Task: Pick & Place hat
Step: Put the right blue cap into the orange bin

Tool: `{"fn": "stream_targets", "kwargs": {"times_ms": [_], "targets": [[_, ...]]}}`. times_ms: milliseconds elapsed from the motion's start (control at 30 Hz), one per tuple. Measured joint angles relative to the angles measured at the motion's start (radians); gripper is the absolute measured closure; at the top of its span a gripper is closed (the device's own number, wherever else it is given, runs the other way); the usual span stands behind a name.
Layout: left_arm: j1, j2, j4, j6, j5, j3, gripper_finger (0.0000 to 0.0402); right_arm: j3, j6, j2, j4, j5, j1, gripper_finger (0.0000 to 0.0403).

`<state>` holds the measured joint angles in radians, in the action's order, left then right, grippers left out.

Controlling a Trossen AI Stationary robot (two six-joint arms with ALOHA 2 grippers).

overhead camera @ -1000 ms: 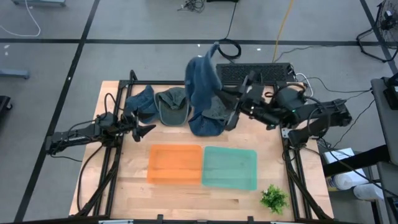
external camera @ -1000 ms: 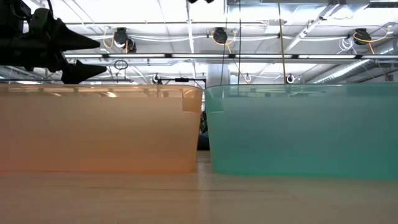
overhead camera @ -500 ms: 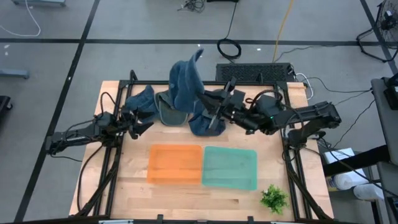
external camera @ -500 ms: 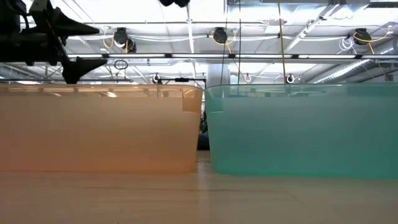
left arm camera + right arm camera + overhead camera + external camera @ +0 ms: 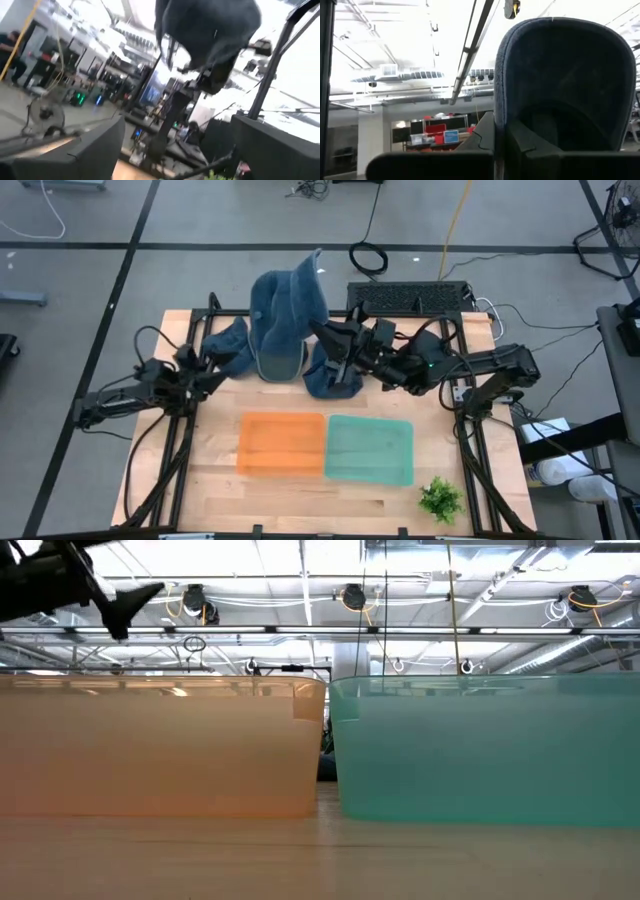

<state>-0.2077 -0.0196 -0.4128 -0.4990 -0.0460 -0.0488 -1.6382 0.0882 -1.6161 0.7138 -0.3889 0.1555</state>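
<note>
My right gripper [image 5: 325,345] reaches in from the table's right and is shut on a dark blue hat [image 5: 288,308], raised over the far middle of the table. The left wrist view shows that hat [image 5: 210,30] high in the air. Three more hats lie on the table's far part: a blue one [image 5: 228,343], an olive one [image 5: 281,363] partly hidden under the raised hat, and a blue-grey one [image 5: 333,383]. My left gripper [image 5: 203,370] is open at the table's left, beside the blue hat, touching nothing; its fingers show at the low view's top left [image 5: 120,600]. My right gripper pinches the dark blue hat at its lower rim [image 5: 502,115], coming roughly level from the table's right. The hat stands up above the fingers [image 5: 522,145], its hollow inside facing the wrist camera. It is lifted clear of the table and the other hats.
An orange bin [image 5: 281,444] and a teal bin [image 5: 370,448] stand side by side on the near half of the table. A small green plant [image 5: 440,499] sits at the near right corner. A black mesh-like panel lies beyond the far edge.
My right gripper has carried the dark blue hat toward the table's left, from over the blue-grey hat to over the olive one, keeping it raised. My left gripper has risen and drawn back toward the table's left and far side, staying open.
</note>
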Motion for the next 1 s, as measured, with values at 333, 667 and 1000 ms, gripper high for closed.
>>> {"fn": "stream_targets", "kwargs": {"times_ms": [333, 667, 1000], "targets": [[0.000, -0.089, 0.283, 0.311, -0.005, -0.303, 0.0064, 0.000, -0.058, -0.002, -0.074, 0.001, -0.020, 0.0403], [0.000, -0.397, 0.480, 0.631, -0.037, -0.629, 0.0063, 0.000, -0.283, -0.002, -0.154, 0.003, -0.067, 0.0403], [0.028, -0.621, 0.753, 0.882, -0.036, -0.938, 0.0058, 0.000, -0.581, 0.004, -0.161, 0.153, -0.123, 0.0403]]}}
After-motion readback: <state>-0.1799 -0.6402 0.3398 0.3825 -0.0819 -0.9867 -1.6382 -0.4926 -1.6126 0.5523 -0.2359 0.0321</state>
